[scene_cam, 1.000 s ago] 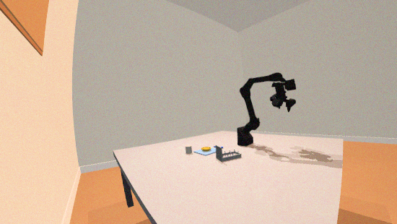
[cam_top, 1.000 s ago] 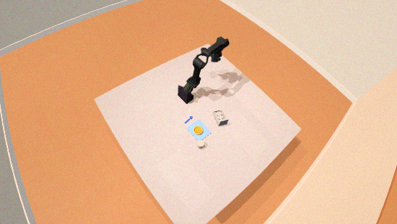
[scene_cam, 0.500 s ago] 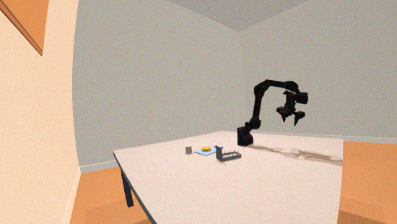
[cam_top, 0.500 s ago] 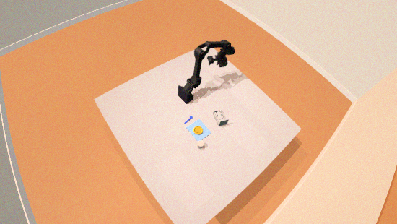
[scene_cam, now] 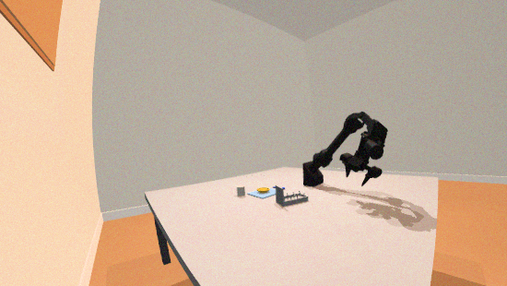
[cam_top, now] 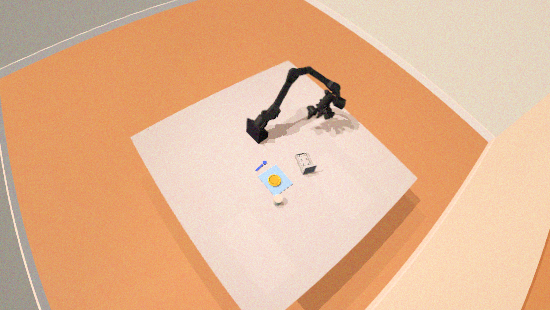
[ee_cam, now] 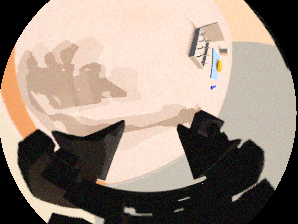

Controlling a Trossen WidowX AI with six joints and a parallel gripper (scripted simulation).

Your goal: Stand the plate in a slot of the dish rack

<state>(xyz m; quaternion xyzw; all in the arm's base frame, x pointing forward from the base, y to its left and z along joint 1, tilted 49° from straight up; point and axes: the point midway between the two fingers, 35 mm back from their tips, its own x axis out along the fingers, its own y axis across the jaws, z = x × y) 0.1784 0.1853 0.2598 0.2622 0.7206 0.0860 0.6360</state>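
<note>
Tabletop (cam_top: 215, 150) (scene_cam: 350, 231) (ee_cam: 150, 40) surrounds the yellow plate (cam_top: 274, 180) (scene_cam: 263, 190) (ee_cam: 219, 66), seemingly well inside its edges.

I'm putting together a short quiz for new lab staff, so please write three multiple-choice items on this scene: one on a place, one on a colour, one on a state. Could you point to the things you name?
1. Where does the plate (cam_top: 274, 180) (scene_cam: 263, 189) (ee_cam: 219, 66) lie?
A) In a slot of the dish rack (cam_top: 312, 170) (scene_cam: 279, 196) (ee_cam: 197, 56)
B) On the light blue mat (cam_top: 274, 190) (scene_cam: 263, 196) (ee_cam: 214, 71)
C) Between the gripper's fingers

2. What colour is the plate?
A) Yellow-orange
B) Green
C) White

3. How does the gripper (cam_top: 320, 114) (scene_cam: 356, 178) (ee_cam: 152, 124) stand?
A) Shut on the plate
B) Shut on nothing
C) Open, holding nothing

Key:
1: B, since the top and exterior views show the plate on the mat, beside the rack.
2: A, as its colour shows against the blue.
3: C, since the wrist view shows a wide gap between the fingers with nothing in it.
</note>
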